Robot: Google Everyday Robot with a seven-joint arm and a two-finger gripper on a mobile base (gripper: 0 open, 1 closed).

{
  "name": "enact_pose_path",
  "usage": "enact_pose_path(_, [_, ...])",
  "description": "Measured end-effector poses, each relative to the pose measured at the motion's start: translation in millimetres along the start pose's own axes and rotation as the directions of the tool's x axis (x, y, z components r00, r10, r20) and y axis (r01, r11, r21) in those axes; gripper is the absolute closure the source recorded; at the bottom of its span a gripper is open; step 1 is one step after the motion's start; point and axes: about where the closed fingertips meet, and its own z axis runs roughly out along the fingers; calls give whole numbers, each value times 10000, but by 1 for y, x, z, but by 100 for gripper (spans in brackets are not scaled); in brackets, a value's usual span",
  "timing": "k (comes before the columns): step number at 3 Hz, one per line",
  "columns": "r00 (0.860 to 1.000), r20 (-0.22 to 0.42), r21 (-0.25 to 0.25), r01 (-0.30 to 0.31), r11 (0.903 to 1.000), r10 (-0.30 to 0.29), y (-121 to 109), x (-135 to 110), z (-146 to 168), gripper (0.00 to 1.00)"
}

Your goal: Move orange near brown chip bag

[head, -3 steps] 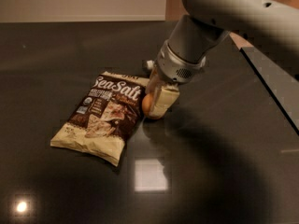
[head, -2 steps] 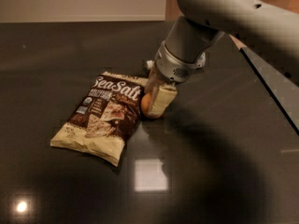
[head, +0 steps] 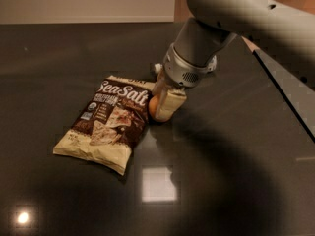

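Note:
The brown chip bag (head: 107,123) lies flat on the dark table, with "Sea Salt" in white script. The orange (head: 153,107) sits at the bag's upper right corner, touching or almost touching its edge, low on the table top. My gripper (head: 160,111) reaches down from the upper right and is opening around the orange. One cream finger (head: 170,105) covers the orange's right side, and the other finger is behind the orange. Only the left part of the orange shows.
The dark glossy table (head: 221,181) reflects ceiling lights at the front. Its right edge (head: 285,95) runs diagonally at the right. A pale wall stands beyond the far edge. My grey arm (head: 246,14) fills the upper right.
The upper arm has shifted a little to the left. The gripper and the orange stay at the bag's corner, and the bag has not moved.

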Motion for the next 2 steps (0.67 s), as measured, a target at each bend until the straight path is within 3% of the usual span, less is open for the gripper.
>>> enact_pose_path(1, [10000,-2,-5,19,10000,-19,0,-1,1,0])
enact_pose_path(2, [10000,-2,-5,20,10000,-20,0,-1,1,0])
